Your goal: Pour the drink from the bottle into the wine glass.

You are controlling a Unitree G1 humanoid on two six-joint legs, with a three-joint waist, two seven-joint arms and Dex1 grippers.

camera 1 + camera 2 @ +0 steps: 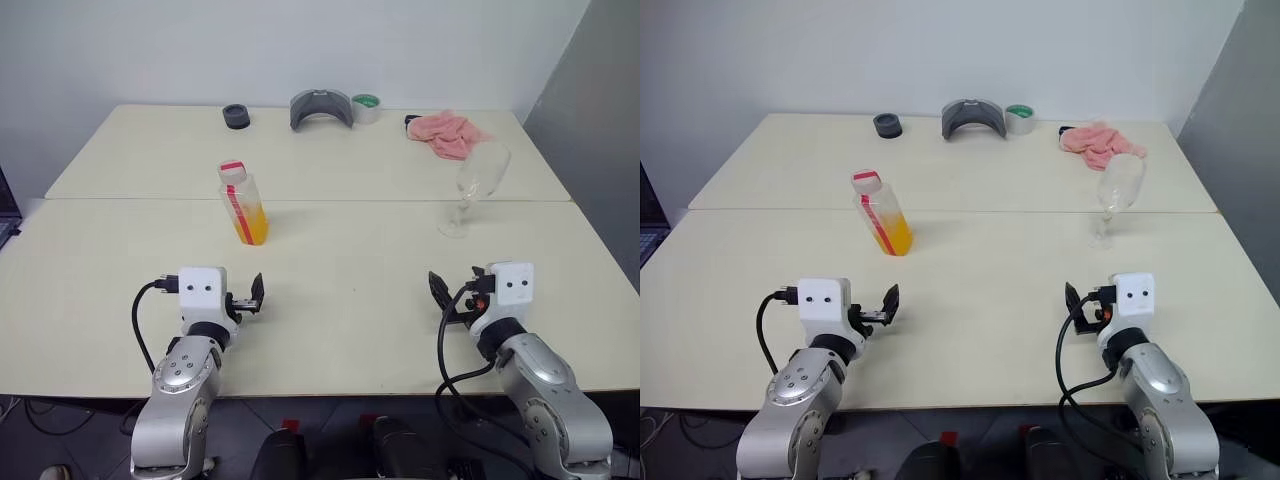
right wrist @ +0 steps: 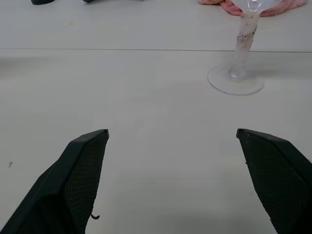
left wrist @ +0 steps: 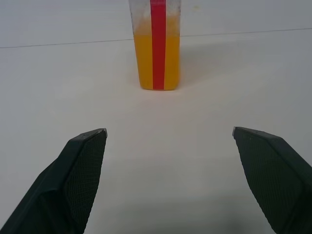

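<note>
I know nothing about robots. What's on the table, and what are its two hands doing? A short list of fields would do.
table: pale tabletop
bottle: upright, cap on, ahead of the left gripper
drink: orange, fills roughly the bottle's lower half
wine glass: upright, looks empty, ahead of the right gripper
left gripper: open, holding nothing, facing the bottle
right gripper: open, holding nothing
far edge: black round object, grey curved piece, tape roll, pink cloth
pouring: not begun
</note>
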